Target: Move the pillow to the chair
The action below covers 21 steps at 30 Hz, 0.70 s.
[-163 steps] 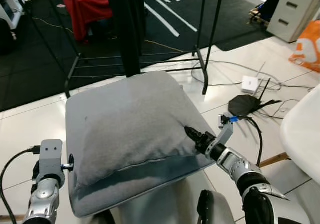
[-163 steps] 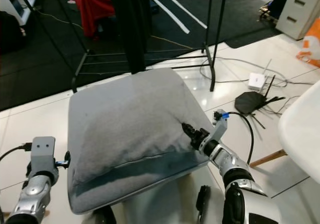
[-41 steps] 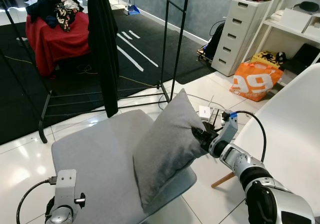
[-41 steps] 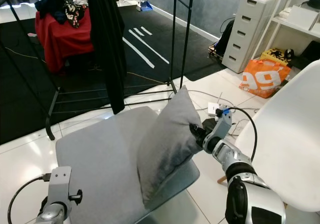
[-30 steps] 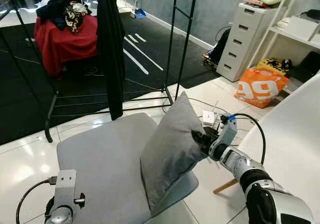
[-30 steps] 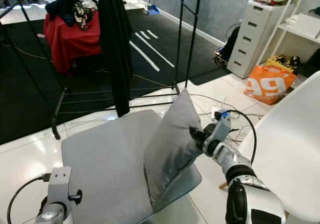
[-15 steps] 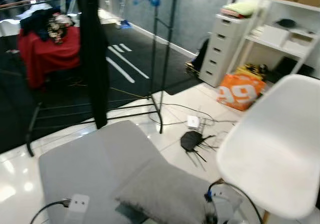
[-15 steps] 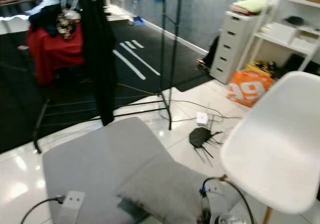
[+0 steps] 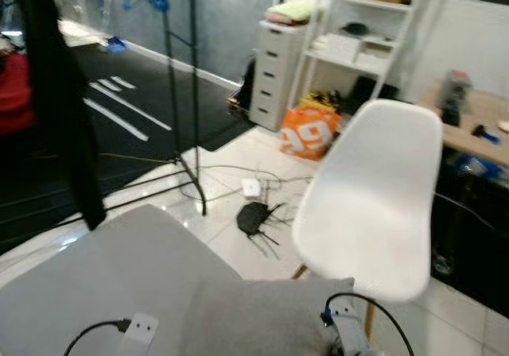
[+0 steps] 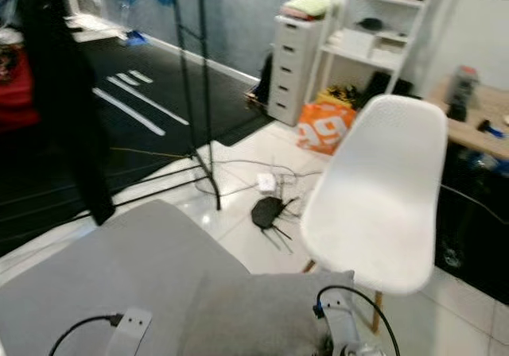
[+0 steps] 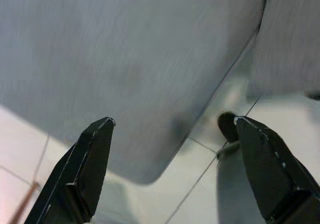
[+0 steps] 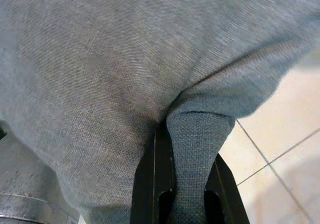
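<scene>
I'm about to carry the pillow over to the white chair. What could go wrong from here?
1. The right gripper pinches just one fold of the pillow, so it may slip out when swung.
2. A router and cables lie on the floor beside the chair; a foot might catch them.
3. The chair's seat slopes, so the pillow could slide off.

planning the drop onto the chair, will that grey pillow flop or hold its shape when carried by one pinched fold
Probably floppy: the right gripper holds the grey pillow by a bunched fold of cloth, so the body likely sags. It looks soft and light for its bulk. The woven cover seems grippy, so slipping looks unlikely.
</scene>
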{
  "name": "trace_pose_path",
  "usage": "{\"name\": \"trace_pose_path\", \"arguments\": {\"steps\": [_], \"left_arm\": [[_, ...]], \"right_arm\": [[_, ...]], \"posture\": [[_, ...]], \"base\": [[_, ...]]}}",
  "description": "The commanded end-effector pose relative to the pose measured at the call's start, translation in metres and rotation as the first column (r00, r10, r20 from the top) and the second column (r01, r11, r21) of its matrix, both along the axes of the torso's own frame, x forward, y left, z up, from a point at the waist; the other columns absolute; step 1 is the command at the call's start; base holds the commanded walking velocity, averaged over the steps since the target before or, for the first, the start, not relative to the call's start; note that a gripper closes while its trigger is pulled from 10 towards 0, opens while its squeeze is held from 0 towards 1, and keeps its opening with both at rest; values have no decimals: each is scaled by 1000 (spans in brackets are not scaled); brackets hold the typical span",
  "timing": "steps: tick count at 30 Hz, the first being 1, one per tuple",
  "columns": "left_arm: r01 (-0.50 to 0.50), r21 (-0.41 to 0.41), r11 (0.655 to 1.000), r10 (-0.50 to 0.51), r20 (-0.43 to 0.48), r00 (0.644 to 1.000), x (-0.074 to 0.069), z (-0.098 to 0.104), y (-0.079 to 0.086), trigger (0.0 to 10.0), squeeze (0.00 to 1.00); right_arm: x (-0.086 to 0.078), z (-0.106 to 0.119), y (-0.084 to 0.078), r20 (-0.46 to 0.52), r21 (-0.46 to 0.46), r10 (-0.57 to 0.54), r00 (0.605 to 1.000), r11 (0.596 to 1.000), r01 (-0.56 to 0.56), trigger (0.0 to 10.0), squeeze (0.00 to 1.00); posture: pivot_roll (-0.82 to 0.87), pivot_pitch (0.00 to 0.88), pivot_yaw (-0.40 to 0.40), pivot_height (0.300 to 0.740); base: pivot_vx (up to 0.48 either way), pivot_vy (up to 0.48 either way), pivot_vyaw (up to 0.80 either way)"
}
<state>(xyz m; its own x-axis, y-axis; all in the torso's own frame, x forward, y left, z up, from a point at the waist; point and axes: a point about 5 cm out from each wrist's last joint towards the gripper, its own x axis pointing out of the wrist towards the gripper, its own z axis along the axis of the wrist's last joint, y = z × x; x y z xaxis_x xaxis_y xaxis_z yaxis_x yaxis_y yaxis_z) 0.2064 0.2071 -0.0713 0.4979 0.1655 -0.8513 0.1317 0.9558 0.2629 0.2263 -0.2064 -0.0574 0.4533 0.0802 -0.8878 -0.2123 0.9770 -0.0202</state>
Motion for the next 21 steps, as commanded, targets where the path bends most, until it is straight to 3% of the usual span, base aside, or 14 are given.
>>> {"name": "trace_pose_path", "arguments": {"steps": [1, 14, 21], "left_arm": [[29, -3, 1000, -29, -4, 1000, 2, 0, -9, 10000, 0], [43, -2, 999, -43, 10, 999, 9, 3, -14, 10000, 0], [28, 0, 1000, -28, 20, 999, 9, 4, -7, 10000, 0]], "right_arm": [[7, 6, -7, 44, -10, -54, 998, 998, 54, 10000, 0], [9, 6, -6, 67, -6, -92, 994, 996, 92, 10000, 0], [9, 6, -6, 81, -6, -104, 991, 994, 105, 10000, 0]], "posture": [[-122, 35, -60, 738], [-125, 37, -50, 738], [-123, 41, -49, 738]], "base": [[0, 0, -694], [0, 0, -695], [0, 0, -696]]}}
